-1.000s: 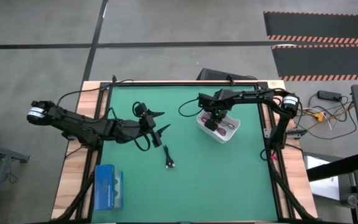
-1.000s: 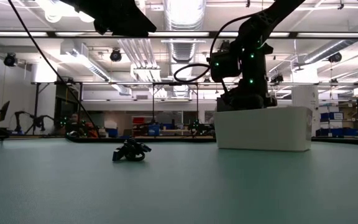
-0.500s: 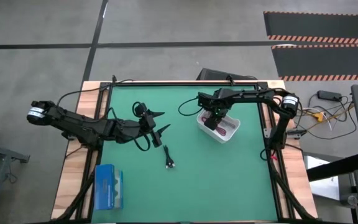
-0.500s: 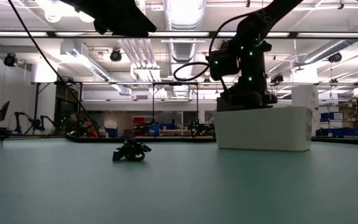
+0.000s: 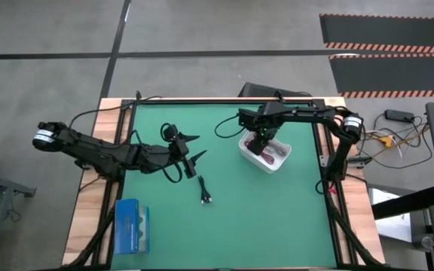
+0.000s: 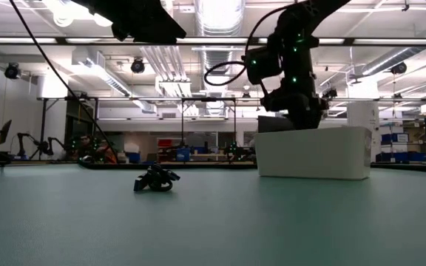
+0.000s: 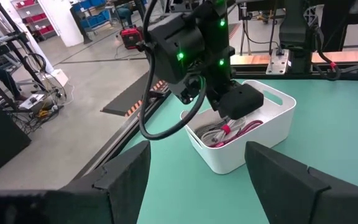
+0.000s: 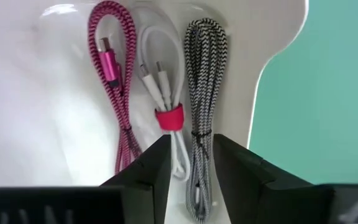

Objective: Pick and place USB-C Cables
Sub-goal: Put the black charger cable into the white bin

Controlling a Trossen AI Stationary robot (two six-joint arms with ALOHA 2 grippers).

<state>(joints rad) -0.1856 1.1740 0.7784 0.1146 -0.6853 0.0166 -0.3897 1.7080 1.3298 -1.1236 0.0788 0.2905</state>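
Observation:
A white bin (image 5: 265, 153) sits right of the table's middle. In the right wrist view three bundled cables lie side by side on its floor: magenta (image 8: 114, 81), white with a pink tie (image 8: 164, 93), and grey (image 8: 202, 87). My right gripper (image 8: 191, 171) hovers just above them, open a little, touching nothing; the low view shows its fingertips hidden behind the bin's rim. A black cable (image 5: 206, 196) lies on the green mat, also seen in the low view (image 6: 156, 179). My left gripper (image 5: 199, 146) waits wide open, raised, left of the bin and on the far side of the black cable.
A flat blue box (image 5: 132, 226) lies at the table's near left corner. Black wires trail by both arms near the far edge. The green mat (image 5: 262, 218) is bare on the near right. Wooden rails frame the mat.
My right gripper has risen a little inside the white bin, still between its walls, leaving the cables lying inside. The left arm and the black cable have kept still.

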